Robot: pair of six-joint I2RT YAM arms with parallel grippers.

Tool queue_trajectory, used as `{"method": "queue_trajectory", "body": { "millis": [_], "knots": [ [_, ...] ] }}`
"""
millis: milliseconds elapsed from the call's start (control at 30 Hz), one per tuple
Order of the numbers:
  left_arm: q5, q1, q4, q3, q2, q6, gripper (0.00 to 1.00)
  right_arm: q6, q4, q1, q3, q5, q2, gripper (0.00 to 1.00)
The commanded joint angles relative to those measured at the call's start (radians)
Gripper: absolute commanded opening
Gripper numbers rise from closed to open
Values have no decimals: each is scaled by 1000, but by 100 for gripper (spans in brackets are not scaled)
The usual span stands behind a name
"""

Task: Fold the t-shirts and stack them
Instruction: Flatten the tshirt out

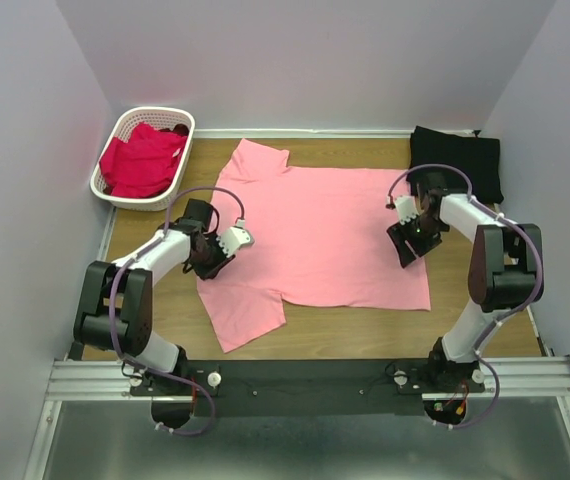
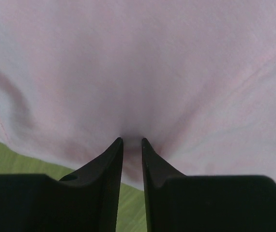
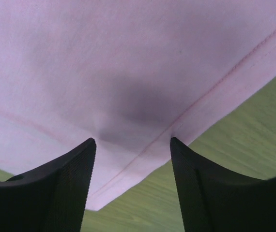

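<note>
**Left claw [image 2: 131, 141] hovers over the pink tee [image 1: 325, 230]; right claw [image 3: 133, 142] open at the hem**

Far left, the white slotted basket [image 1: 155, 110] holds the magenta-red tees [image 1: 143, 160] in a heap. Next comes the left claw. Its jaws are drawn almost together and the pink cloth lies beneath the narrow gap, not in it, so it reads as empty over the tee at the collar end, between the two sleeves. The pink tee lies spread across the middle of the worktop [image 1: 365, 322], collar toward the left arm and hem toward the right. Its near sleeve angles off toward the arm bases. At the hem the right claw stands wide, one finger on either side of the stitched edge, gripping nothing. Far right, in the back corner, the black tee [image 1: 457, 160] lies in a flat dark pile near the pink tee's far hem corner.

The step looks like the first fold of the pink tee, barely begun. To do it well, the left claw should close on the collar end and the right on the hem, taking both layers, before either arm rises. A lift on the left alone would drag the cloth into wrinkles. Both ends should then rise together, the cloth lightly taut between them, and travel the same way so the edges land matched. The near sleeve will likely need tucking in, or the fold will sit lumpy.
</note>
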Motion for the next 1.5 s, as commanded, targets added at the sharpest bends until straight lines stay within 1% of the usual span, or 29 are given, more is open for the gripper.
{"method": "queue_trajectory", "body": {
  "millis": [0,67,100,133,167,200,233,267,300,333,367,400,433,467,500,533,567,600,667,700,733,800,967,1167,1333,1467],
  "knots": [
    [74,4,-131,42,-29,39,29,12,-65,-11,85,-26,-43,75],
    [121,4,-171,148,-15,44,30,41,-77,-17,157,-52,-32,79],
    [138,4,-194,194,-7,36,32,52,-81,-18,203,-55,-21,81],
    [167,4,-196,241,2,24,34,72,-81,-21,285,-61,11,82],
    [183,4,-187,351,26,13,35,81,-79,-22,338,-79,31,82],
    [194,4,-174,407,42,-1,37,92,-79,-37,384,-84,60,82],
    [203,4,-156,518,62,-43,41,114,-79,-54,485,-88,113,82],
    [201,4,-135,576,110,-65,42,130,-78,-60,536,-105,150,81],
    [198,6,-99,684,141,-106,45,160,-78,-71,636,-116,183,79],
    [194,7,-79,685,174,-128,47,174,-79,-75,637,-119,213,79],
    [186,9,-53,785,239,-159,48,184,-76,-78,721,-124,283,78],
    [183,13,-14,838,275,-182,49,194,-73,-80,767,-130,315,77],
    [183,16,-1,945,315,-224,50,214,-73,-80,807,-131,354,76],
    [184,19,11,1001,394,-246,50,224,-62,-80,885,-130,382,75],
    [184,26,30,1057,436,-268,50,248,-61,-80,925,-136,452,72],
    [184,30,37,1170,518,-310,50,260,-55,-80,964,-139,485,70],
    [184,35,53,1225,558,-331,50,274,-50,-80,1046,-139,515,65],
    [187,39,62,1275,595,-352,50,286,-45,-80,1079,-144,580,63],
    [201,44,80,1398,684,-401,50,326,-33,-80,1146,-161,635,61],
    [201,46,102,1421,707,-401,50,340,-33,-78,1198,-174,655,58],
    [201,46,112,1437,726,-401,50,355,-33,-77,1216,-181,689,57],
    [201,47,146,1431,766,-401,50,351,-28,-66,1228,-176,703,56],
    [201,52,188,1331,823,-401,50,337,-1,-57,1187,-167,691,57],
    [201,72,203,1215,843,-401,50,323,21,-55,1124,-161,677,57],
    [201,101,185,1133,838,-401,50,319,27,-54,1107,-159,672,57],
    [201,124,157,1067,826,-401,50,323,28,-54,1102,-165,671,59]
  ]
}}
